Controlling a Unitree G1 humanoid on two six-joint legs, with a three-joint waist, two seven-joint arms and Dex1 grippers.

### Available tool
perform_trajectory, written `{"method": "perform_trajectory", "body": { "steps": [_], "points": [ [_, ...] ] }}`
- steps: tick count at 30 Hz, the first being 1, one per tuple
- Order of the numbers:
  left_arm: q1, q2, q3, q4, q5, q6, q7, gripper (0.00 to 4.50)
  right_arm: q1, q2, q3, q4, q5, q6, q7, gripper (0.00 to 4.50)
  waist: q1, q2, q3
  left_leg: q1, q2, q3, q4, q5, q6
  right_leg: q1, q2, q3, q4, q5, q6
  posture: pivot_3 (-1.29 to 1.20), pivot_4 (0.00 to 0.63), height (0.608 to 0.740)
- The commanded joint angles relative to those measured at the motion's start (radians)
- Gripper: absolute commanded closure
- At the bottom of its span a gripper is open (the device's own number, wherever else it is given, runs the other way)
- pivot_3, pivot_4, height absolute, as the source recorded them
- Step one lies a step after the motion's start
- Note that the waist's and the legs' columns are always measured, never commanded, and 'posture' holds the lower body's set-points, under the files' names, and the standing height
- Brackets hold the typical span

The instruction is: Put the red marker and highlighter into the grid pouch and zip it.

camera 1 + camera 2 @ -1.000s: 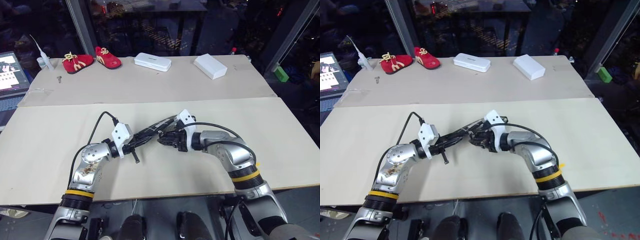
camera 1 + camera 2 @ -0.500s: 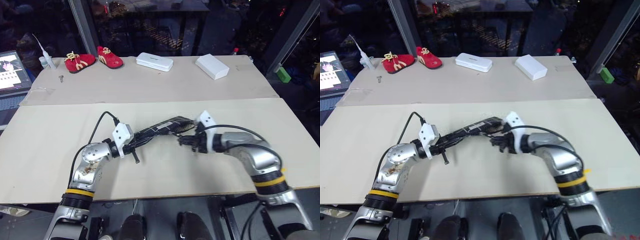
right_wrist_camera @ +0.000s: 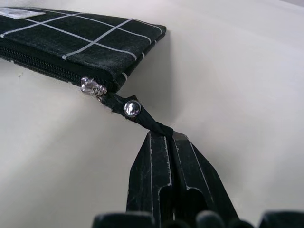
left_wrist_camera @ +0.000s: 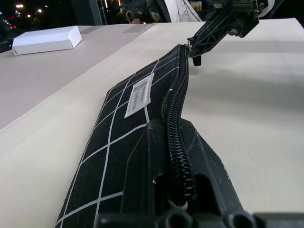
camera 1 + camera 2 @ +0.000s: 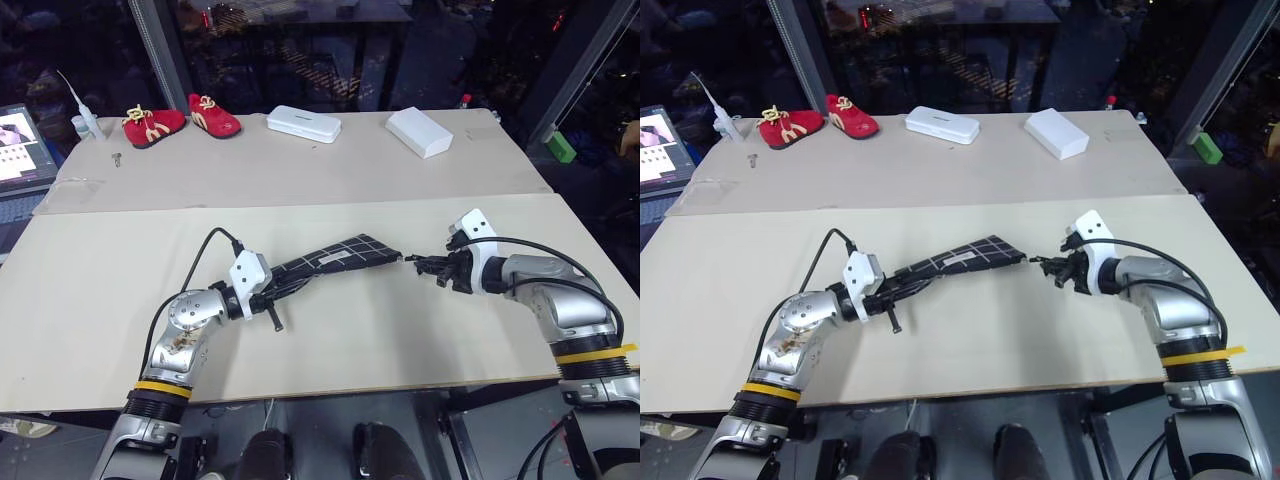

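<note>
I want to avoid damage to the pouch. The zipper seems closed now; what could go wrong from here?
The right gripper grips the zipper's pull strap at the closed end of the grid pouch. More pulling may strain the slider or drag the pouch out of the left gripper, which clamps its other end above the table.

Both arms are clad in rounded silver-grey metal shells with a yellow band ringing each forearm; the left arm's shell is scuffed with brownish rust-like marks near the elbow; a white angular plastic camera housing sits on each wrist; thin black cables loop from these housings back along the arms; the slim black two-fingered left tool (image 5: 268,292) and the matching black right tool (image 5: 418,262) end each arm.
</note>
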Motion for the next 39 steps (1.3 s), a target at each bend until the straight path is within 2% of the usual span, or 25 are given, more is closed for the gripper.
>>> {"method": "perform_trajectory", "body": {
  "steps": [1,3,5,8,12,16,19,24,26,27,30,33,39],
  "points": [
    [-0.014,0.002,0.011,-0.012,-0.002,-0.028,-0.004,4.5,0.028,0.009,-0.018,-0.103,0.047,0.043,0.025,2.92,0.001,0.0,0.0,0.0,0.0,0.0,0.0,0.0,0.0,0.0,0.0,0.0,0.0,0.0,0.0,0.0,0.15,0.74],
    [-0.026,0.002,0.0,-0.002,0.003,-0.037,-0.02,4.5,0.05,-0.009,-0.019,-0.127,0.048,0.041,0.041,2.32,0.002,0.0,0.0,0.0,0.0,-0.001,0.0,0.0,0.0,0.0,0.0,0.0,0.0,0.0,0.0,0.0,0.15,0.74],
    [-0.042,0.0,-0.01,0.011,0.006,-0.045,-0.038,4.5,0.082,-0.039,-0.051,-0.153,0.072,0.042,0.071,1.51,0.007,0.0,0.0,0.0,0.0,-0.001,0.0,0.0,0.0,0.0,0.0,0.0,0.0,0.0,0.0,0.0,0.15,0.74],
    [-0.091,-0.009,-0.036,0.071,0.022,-0.081,-0.081,4.5,0.139,-0.113,-0.164,-0.18,0.128,0.076,0.104,0.53,0.02,0.0,0.0,-0.001,-0.001,-0.001,0.0,0.0,0.0,0.0,-0.001,-0.001,0.0,0.0,0.0,0.0,0.15,0.74],
    [-0.148,-0.025,-0.073,0.138,0.043,-0.144,-0.14,4.5,0.275,-0.198,-0.325,-0.22,0.179,0.04,0.163,0.53,0.033,0.0,0.0,-0.001,-0.005,0.0,0.0,0.0,0.0,0.001,-0.003,-0.001,-0.001,-0.001,0.001,0.0,0.15,0.74],
    [-0.201,-0.027,-0.121,0.226,0.081,-0.246,-0.222,4.5,0.431,-0.239,-0.441,-0.292,0.201,0.004,0.208,0.53,0.032,0.0,0.0,-0.002,-0.005,0.0,0.0,-0.001,0.002,0.002,-0.003,-0.001,-0.004,-0.001,0.003,0.0,0.15,0.74],
    [-0.238,-0.03,-0.141,0.317,0.106,-0.321,-0.266,4.5,0.476,-0.228,-0.466,-0.301,0.193,0.001,0.174,0.53,0.021,0.0,0.0,-0.001,-0.005,0.0,0.0,-0.001,0.002,0.002,-0.003,0.0,-0.004,-0.001,0.003,0.0,0.15,0.74],
    [-0.261,-0.048,-0.135,0.416,0.126,-0.369,-0.257,4.5,0.492,-0.197,-0.436,-0.317,0.181,-0.007,0.125,0.53,0.017,-0.001,0.0,0.001,-0.005,-0.003,0.001,0.0,0.002,0.003,-0.002,0.002,-0.004,-0.001,0.004,0.0,0.15,0.74],
    [-0.256,-0.054,-0.125,0.41,0.103,-0.358,-0.268,3.73,0.493,-0.194,-0.424,-0.317,0.174,-0.007,0.115,0.46,0.019,-0.001,0.0,0.0,-0.005,-0.003,0.001,0.0,0.002,0.003,-0.002,0.002,-0.004,-0.001,0.005,0.0,0.15,0.74],
    [-0.243,-0.05,-0.125,0.386,0.079,-0.333,-0.295,3.65,0.491,-0.192,-0.416,-0.312,0.17,-0.007,0.111,0.46,0.02,-0.001,0.0,0.0,-0.006,-0.004,0.001,0.0,0.002,0.002,-0.002,0.002,-0.004,-0.001,0.004,0.0,0.15,0.74],
    [-0.213,-0.045,-0.106,0.327,0.049,-0.295,-0.287,2.44,0.488,-0.194,-0.399,-0.295,0.166,-0.013,0.11,0.46,0.021,0.0,0.0,-0.001,-0.006,-0.005,0.001,0.0,0.002,0.002,-0.003,0.002,-0.005,-0.001,0.005,0.0,0.15,0.74],
    [-0.16,-0.041,-0.043,0.139,-0.079,-0.093,-0.237,1.41,0.465,-0.202,-0.385,-0.245,0.158,-0.027,0.123,0.46,0.021,-0.001,0.0,-0.001,-0.006,-0.005,0.001,-0.001,0.003,0.002,-0.003,0.002,-0.005,-0.001,0.005,0.0,0.15,0.74],
    [-0.074,0.021,0.04,-0.097,-0.204,0.262,-0.108,1.41,0.408,-0.212,-0.353,-0.121,0.118,-0.082,0.147,0.46,0.021,0.0,0.0,0.0,-0.006,-0.006,0.001,-0.001,0.003,0.003,-0.003,0.002,-0.005,-0.001,0.005,0.0,0.15,0.74]
  ]
}}
